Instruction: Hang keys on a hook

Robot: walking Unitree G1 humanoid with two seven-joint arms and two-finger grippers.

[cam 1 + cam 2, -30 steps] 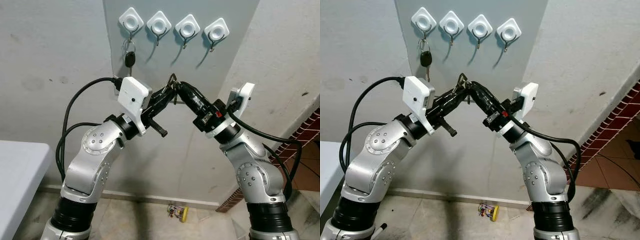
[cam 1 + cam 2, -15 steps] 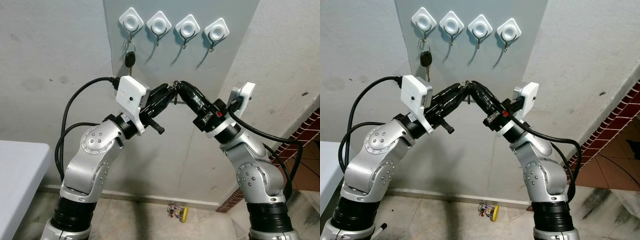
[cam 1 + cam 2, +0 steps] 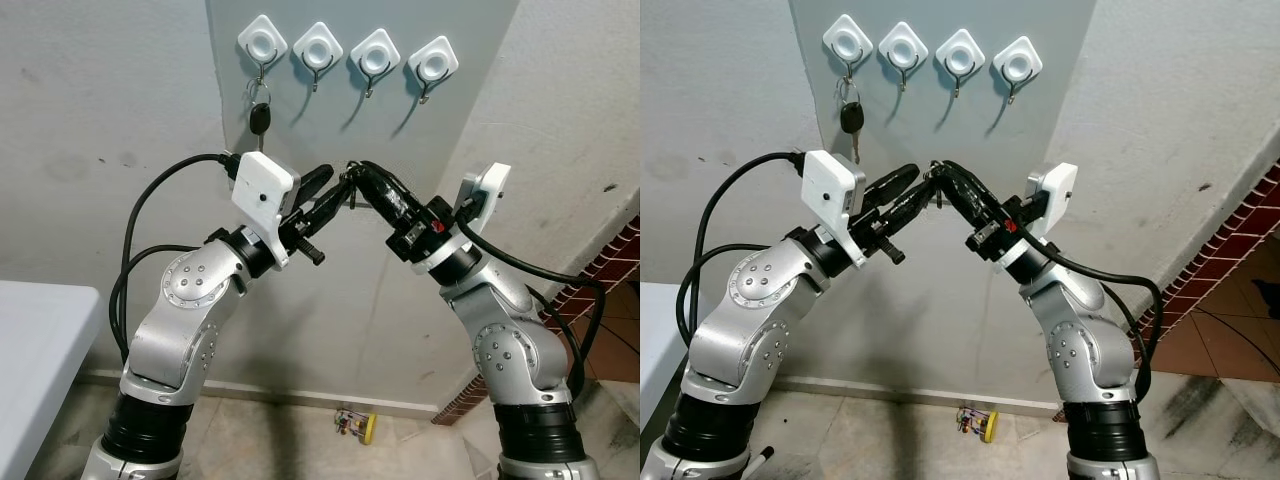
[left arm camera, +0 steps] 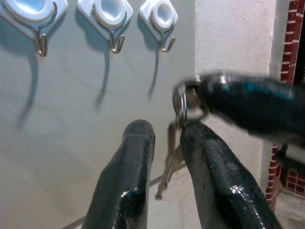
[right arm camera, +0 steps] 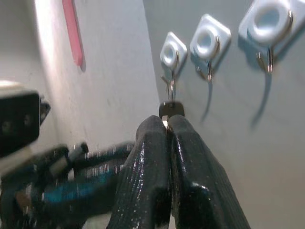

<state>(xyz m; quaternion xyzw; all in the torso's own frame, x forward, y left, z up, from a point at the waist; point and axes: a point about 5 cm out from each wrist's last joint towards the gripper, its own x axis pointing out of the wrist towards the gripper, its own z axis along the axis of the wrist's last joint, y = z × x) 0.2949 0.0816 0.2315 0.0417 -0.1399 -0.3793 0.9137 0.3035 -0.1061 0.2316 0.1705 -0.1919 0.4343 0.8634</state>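
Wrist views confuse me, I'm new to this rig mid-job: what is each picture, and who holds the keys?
This is a two-armed humanoid facing a wall with four hooks. The two wide pictures come from its head. Each close-up looks along one arm's black fingers. The right gripper, jaws shut, pinches the keys by their ring. The left gripper, jaws open, straddles the dangling keys without clamping them. A black key hangs on the leftmost hook; the other three are free.
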